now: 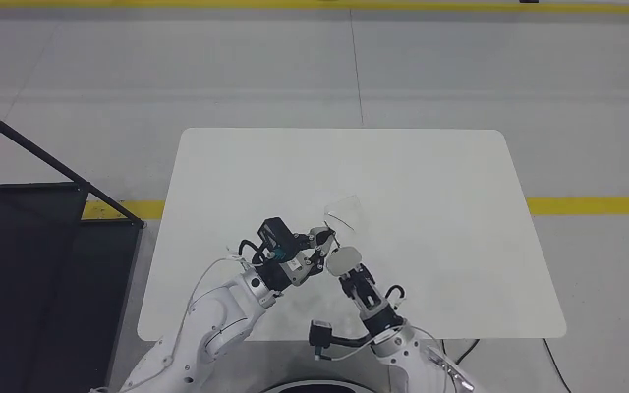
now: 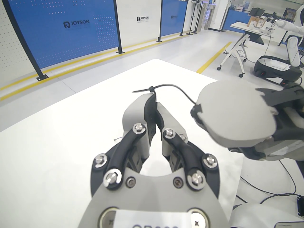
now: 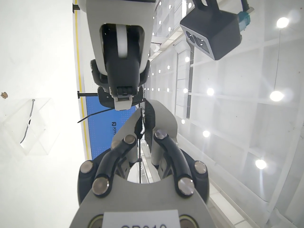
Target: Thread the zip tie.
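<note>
A thin black zip tie (image 2: pixel 171 86) is held in the air between both grippers, above the front middle of the white table (image 1: pixel 442 196). My left gripper (image 2: pixel 154 100) is shut on it just below its small head (image 2: pixel 151 88), and the pointed tail tip (image 2: pixel 137 91) sticks out past the head. From the head the strap arcs over to my right gripper (image 2: pixel 196 109), which is opening at its other part. In the right wrist view the right gripper (image 3: pixel 143 112) is slightly open at the strap, with the left gripper (image 3: pixel 122 96) close beyond it. From above, the grippers (image 1: pixel 319 239) (image 1: pixel 344 261) nearly touch.
A clear plastic box (image 1: pixel 341 208) lies on the table just beyond the grippers, and the same box (image 3: pixel 30 124) holds another zip tie. A small brown speck (image 3: pixel 4 94) lies near it. A black panel (image 1: pixel 49 275) stands off the table's left side.
</note>
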{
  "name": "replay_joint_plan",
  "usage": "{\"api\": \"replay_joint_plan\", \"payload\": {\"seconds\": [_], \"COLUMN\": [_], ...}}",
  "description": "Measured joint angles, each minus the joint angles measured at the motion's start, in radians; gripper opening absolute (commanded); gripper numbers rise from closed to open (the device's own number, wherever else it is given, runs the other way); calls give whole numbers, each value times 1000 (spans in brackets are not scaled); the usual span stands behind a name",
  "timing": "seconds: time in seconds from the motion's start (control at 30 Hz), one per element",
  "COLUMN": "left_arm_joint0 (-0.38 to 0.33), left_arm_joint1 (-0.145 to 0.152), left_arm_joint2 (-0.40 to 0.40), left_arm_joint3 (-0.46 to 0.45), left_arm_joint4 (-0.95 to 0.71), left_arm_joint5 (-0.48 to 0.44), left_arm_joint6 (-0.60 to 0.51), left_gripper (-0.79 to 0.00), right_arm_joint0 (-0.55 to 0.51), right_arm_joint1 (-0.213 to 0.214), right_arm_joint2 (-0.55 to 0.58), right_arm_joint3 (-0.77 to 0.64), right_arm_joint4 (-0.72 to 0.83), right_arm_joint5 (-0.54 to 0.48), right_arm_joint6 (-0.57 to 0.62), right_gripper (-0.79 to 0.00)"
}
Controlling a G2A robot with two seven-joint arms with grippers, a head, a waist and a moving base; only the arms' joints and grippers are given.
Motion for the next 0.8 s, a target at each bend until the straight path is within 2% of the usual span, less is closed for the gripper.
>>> {"api": "replay_joint_plan", "payload": {"seconds": [0.27, 0.37, 0.47, 0.53, 0.63, 0.7, 0.8], "left_arm_joint0": [7, 7, 9, 9, 9, 9, 9], "left_arm_joint1": [-5, -7, -9, -11, -13, -13, -13], "left_arm_joint2": [-22, -35, -46, -52, -57, -57, -56], "left_arm_joint3": [-8, -9, -9, -6, 3, 3, 3], "left_arm_joint4": [-51, -78, -109, -151, -243, -242, -226], "left_arm_joint5": [12, 17, 16, 4, -17, -17, -16], "left_arm_joint6": [4, 11, 17, 16, -12, -11, -9], "left_gripper": [-785, -785, -785, -785, -785, -785, -785], "right_arm_joint0": [-88, -131, -163, -165, -164, -164, -166], "right_arm_joint1": [11, 15, 19, 22, 22, 22, 21], "right_arm_joint2": [96, 134, 163, 178, 179, 178, 177], "right_arm_joint3": [-14, -25, -39, -42, -42, -42, -42], "right_arm_joint4": [68, 142, 333, 541, 707, 695, 557], "right_arm_joint5": [118, 181, 225, 220, 218, 218, 218], "right_arm_joint6": [-30, -53, -145, -244, -258, -230, -229], "right_gripper": [0, 0, 0, 0, 0, 0, 0]}}
